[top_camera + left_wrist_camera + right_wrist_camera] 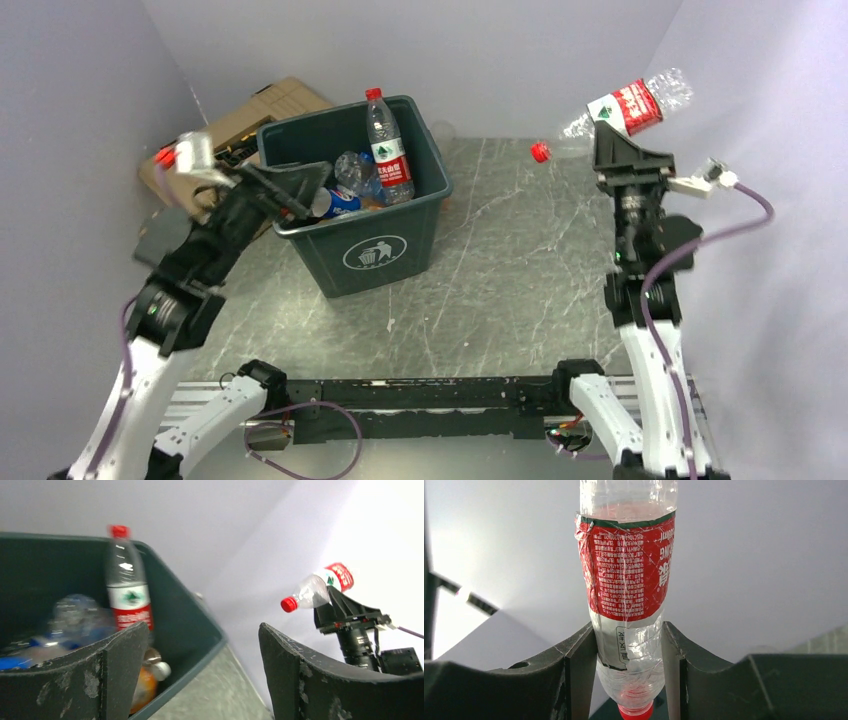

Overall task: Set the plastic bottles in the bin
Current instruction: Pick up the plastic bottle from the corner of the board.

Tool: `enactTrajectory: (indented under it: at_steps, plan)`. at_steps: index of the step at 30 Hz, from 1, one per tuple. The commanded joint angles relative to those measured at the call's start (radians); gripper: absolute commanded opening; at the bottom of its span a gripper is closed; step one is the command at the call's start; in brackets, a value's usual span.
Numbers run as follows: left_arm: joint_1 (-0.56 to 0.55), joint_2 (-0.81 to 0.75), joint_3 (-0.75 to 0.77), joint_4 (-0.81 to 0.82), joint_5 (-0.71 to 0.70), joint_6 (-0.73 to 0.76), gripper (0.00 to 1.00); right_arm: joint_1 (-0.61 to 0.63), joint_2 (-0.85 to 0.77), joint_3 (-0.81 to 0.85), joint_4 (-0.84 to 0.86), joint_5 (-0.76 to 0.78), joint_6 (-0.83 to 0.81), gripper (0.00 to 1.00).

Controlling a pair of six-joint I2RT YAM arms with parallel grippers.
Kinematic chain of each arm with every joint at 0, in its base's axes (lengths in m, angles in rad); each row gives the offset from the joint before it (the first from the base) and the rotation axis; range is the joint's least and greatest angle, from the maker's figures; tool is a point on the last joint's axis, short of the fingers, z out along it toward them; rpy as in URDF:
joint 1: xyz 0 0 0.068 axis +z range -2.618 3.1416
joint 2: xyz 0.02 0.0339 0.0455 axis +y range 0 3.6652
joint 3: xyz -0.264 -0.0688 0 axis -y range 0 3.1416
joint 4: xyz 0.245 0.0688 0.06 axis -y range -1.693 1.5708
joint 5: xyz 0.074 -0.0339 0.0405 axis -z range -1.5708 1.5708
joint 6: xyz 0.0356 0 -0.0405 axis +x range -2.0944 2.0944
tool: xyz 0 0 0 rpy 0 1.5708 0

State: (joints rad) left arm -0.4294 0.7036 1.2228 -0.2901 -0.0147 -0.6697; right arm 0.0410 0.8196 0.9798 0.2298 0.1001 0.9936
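Right gripper (628,652) grips a red-labelled bottle (626,570) (white print, illegible).

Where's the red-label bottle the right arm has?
In the top view the bottle is upper right, clamped in the right gripper, raised right of the bin.

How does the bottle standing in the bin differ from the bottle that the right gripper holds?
The standing bottle is upright in the bin, cap up; the held bottle hangs tilted in the air, cap lowest. The first is free; the right gripper clamps the second. Both are clear, with red label and red cap.
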Motion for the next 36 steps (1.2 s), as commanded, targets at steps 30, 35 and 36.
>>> enactTrajectory:
  at_steps: [30, 35, 36]
  plan:
    - [-0.471, 0.559, 0.046, 0.711, 0.566, -0.041, 0.91, 0.026, -0.498, -0.286, 0.276, -0.434, 0.204, 0.40]
    - [-0.540, 0.619, 0.083, 0.684, 0.551, 0.015, 0.95, 0.033, -0.484, -0.276, 0.275, -0.441, 0.212, 0.40]
    - [-0.548, 0.628, 0.088, 0.686, 0.550, 0.021, 0.95, 0.036, -0.484, -0.274, 0.274, -0.441, 0.211, 0.40]
